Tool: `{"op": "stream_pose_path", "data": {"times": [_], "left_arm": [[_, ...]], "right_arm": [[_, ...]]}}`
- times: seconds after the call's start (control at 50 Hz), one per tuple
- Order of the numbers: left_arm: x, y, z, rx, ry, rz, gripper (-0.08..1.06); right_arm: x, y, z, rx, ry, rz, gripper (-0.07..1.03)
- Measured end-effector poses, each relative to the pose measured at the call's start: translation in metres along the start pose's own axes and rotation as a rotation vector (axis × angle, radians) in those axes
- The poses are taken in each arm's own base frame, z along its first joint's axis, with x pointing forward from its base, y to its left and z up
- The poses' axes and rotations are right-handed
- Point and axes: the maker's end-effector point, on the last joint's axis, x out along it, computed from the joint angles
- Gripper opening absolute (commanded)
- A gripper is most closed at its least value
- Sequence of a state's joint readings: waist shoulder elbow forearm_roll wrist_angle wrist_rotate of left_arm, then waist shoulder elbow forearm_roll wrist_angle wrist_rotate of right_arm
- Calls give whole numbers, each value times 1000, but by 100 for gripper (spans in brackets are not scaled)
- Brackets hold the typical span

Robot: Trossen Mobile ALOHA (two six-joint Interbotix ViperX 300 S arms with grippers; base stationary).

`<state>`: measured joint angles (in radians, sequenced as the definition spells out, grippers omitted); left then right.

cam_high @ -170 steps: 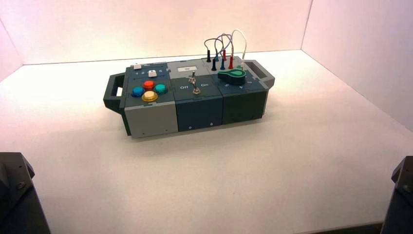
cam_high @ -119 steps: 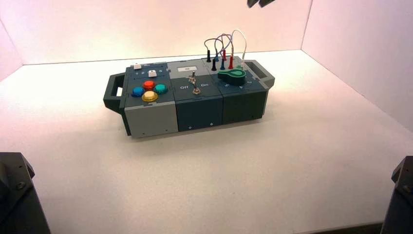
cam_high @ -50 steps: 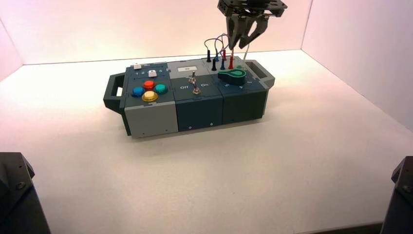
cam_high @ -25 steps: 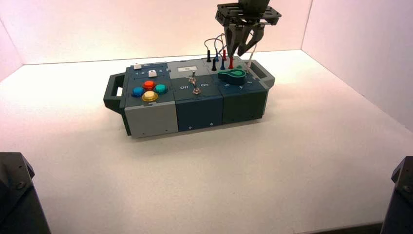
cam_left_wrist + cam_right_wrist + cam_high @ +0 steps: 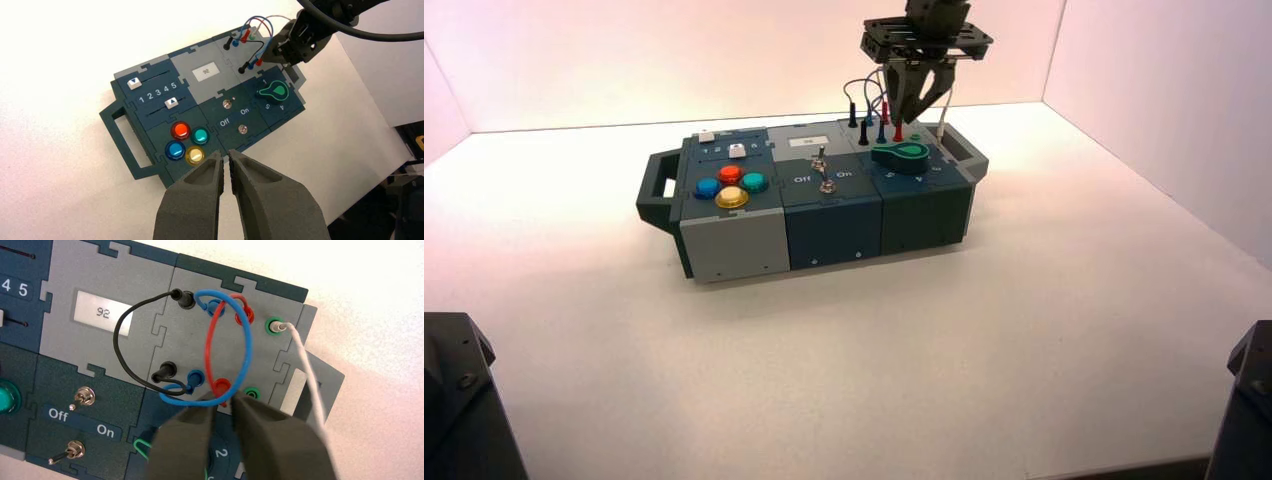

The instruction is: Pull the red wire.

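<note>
right wrist view: right gripper point(image 5: 224, 407) sits slightly parted over the red wire's point(image 5: 212, 347) near plug, not yet clamped. blue wire point(image 5: 246, 347) crosses beside that plug; risk of snagging it. left gripper point(image 5: 225, 172) nearly closed, empty, idle away from box point(image 5: 150, 127).

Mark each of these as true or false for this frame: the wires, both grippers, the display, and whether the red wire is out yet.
1. The right gripper is above the near red plug of the red wire. True.
2. Both red plugs sit in their sockets on the box. True.
3. The white wire has both ends plugged in. False: one end is in a green socket, the other hangs off the box.
4. The left gripper grips the knob. False: it hovers away from the box, nearly shut on nothing.
5. The display reads 92. True.
</note>
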<state>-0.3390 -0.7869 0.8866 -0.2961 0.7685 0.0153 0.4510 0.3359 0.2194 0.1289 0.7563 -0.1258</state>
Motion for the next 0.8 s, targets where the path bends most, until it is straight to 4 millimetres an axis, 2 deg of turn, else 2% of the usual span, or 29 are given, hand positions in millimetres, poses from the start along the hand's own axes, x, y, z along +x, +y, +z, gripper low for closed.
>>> {"op": "stream_pose_path", "data": {"times": [0.1, 0.8], "left_arm": [[0, 0, 0, 0, 0, 0, 8], [0, 0, 0, 0, -2, 0, 8]], "right_arm": [[1, 1, 0, -5, 6, 1, -2], [-2, 1, 1, -6, 8, 1, -2]]}}
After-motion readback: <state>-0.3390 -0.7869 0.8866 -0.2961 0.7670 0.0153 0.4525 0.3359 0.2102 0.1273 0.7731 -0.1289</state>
